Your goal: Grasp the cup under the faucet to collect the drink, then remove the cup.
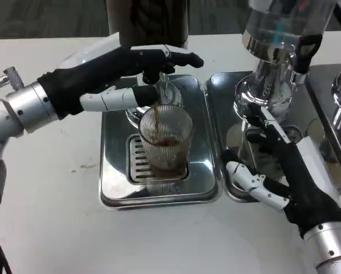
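Risk: spill or overflow if cup (166, 140) drifts off drip tray (116, 191) grate while dark drink pools at bottom, or if faucet (159, 77) stays pressed too long. Cup upright on grate, under faucet, only slightly filled. Left hand (133, 77) up at faucet, fingers extended over lever, lower finger beside cup rim (contact with cup unclear). Right hand (279, 171) spread, empty, hovering above neighbouring tray (227, 85) near second dispenser (273, 63). All on white desk (45, 217).
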